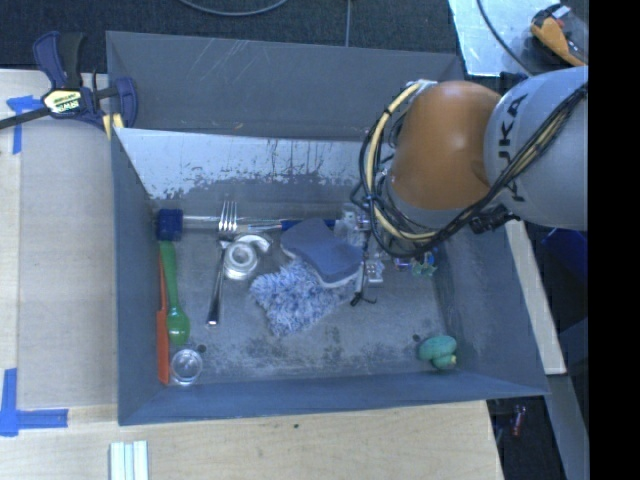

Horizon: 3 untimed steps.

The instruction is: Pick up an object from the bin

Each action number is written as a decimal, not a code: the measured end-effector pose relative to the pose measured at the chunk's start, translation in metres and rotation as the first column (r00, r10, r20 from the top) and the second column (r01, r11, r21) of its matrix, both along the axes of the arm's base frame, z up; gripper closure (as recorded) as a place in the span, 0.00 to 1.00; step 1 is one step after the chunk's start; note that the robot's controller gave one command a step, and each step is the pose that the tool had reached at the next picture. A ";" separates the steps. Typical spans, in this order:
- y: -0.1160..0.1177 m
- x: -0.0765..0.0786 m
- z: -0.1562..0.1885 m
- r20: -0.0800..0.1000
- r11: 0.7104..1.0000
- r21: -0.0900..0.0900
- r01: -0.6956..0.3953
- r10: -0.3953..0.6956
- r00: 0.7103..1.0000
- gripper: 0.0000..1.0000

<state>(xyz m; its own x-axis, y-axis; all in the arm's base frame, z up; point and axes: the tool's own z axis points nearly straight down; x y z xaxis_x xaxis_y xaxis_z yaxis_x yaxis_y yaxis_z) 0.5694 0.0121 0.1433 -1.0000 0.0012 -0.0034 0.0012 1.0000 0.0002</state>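
Clutter starts at the left of the grey bin [300, 88]. A blue block [168, 225] sits in the upper-left corner of the floor. Below it a long green tool [173, 293] lies beside an orange stick [161, 333], with a small clear round lid [186, 365] at their lower end. Next to the right, a silver fork [222, 253] lies with its tines toward the top of the frame, just beside a shiny round metal piece [241, 258]. At centre is a fuzzy blue-and-white cloth [288, 303], and a dark blue flat piece [318, 250] lies against its upper edge. The gripper [366, 273] is down low at the right edge of that dark blue piece, right of centre, beneath the arm's orange cover [440, 148]. Whether it is open or closed, and whether it has hold of anything, cannot be told. Well apart, at lower right, a small teal lump [437, 350] rests near the bin wall.
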 end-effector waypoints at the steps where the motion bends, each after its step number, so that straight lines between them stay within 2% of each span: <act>1: 0.000 0.000 0.000 0.001 1.000 0.000 0.000 0.000 1.000 1.00; 2: 0.000 0.000 0.000 0.001 1.000 0.000 0.000 0.000 1.000 1.00; 3: 0.002 0.014 0.113 0.004 1.000 0.000 -0.013 0.013 1.000 1.00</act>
